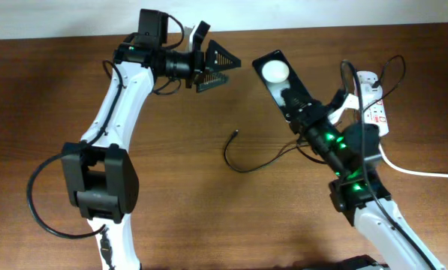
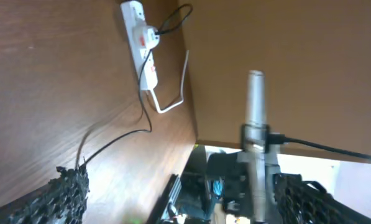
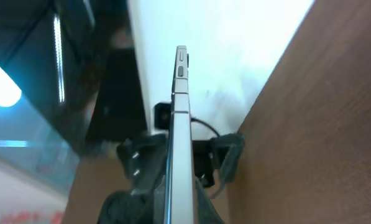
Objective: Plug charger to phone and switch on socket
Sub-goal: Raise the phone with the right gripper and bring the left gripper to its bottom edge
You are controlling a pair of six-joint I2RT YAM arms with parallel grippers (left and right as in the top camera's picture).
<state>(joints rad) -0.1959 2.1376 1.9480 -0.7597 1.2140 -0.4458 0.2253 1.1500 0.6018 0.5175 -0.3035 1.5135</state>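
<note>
Left gripper (image 1: 214, 66): up at 12 o'clock over the table (image 1: 171, 172), jaws spread wide, nothing between them, released! Its wrist view agrees, black fingers (image 2: 67, 194) far apart.
Right gripper (image 1: 293, 99): at 2 o'clock, clenched on the near end of the phone (image 1: 272, 69).
Phone: at 1 o'clock, black, white round spot facing up, sticking out of the right gripper toward 11. On the right wrist view it is edge-on (image 3: 180, 118), a thin silvery line pinched between two fingers (image 3: 134, 163). Not touching the table, held up above it.
Charger (image 1: 246, 166): loose on the table, tip (image 1: 235, 133) about dead centre, pointing to 12. The cable curls toward 6, then sweeps off to 3 and slips under the right arm (image 1: 344, 161).
Socket (image 1: 374, 101): white strip with red marks out at 3 o'clock, just beside the right arm. Thick white cord (image 1: 426, 172) trails to 4. The left wrist view (image 2: 141, 46) shows a plug (image 2: 151, 37) in the socket, thin black cable looping out.
Gap: charger tip and phone well apart; left gripper near the phone's far end, not touching.
</note>
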